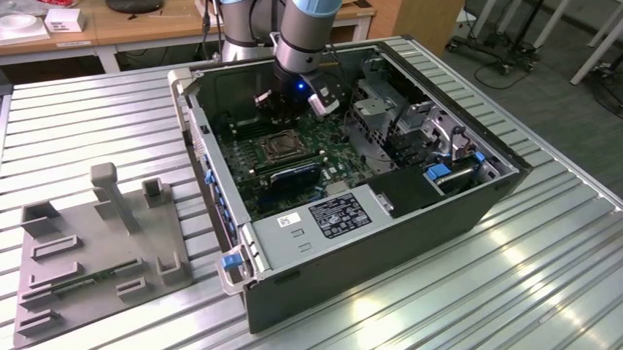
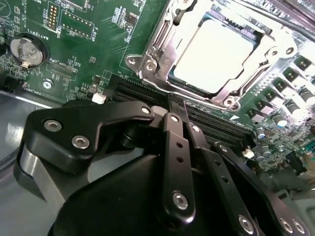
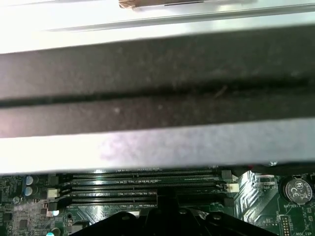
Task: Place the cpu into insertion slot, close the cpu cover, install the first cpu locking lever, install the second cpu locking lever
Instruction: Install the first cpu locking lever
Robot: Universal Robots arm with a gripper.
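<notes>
One black metal computer case point(image 1: 389, 240) lies open on its side on a ribbed aluminium table point(image 1: 545, 292). It holds one green motherboard point(image 1: 322, 138), seen from above in the exterior view. On that board sits one insertion slot point(image 2: 140, 64), a square socket with a bright steel rim. The slot holds one cpu point(image 2: 214, 56), a small flat square chip with a pale silver-grey metal top, seated level inside it. One cpu cover point(image 2: 167, 44), a thin square steel frame with a cut-out window, lies down flat around the chip, with the chip's top showing through the window. Just beside the socket I count four long black memory slots point(image 3: 142, 187) in the first wrist view, side by side. One round silver coin battery point(image 2: 22, 49) sits further along the board. My one black two-fingered gripper point(image 2: 178, 112) hangs inside the case just above the memory slots, near the socket but apart from it. Its fingers point(image 2: 172, 147) are clenched together with nothing between them. On the table at the exterior view's left, well apart from the case, rests one flat grey fixture plate point(image 1: 98, 277) carrying several upright grey blocks.
</notes>
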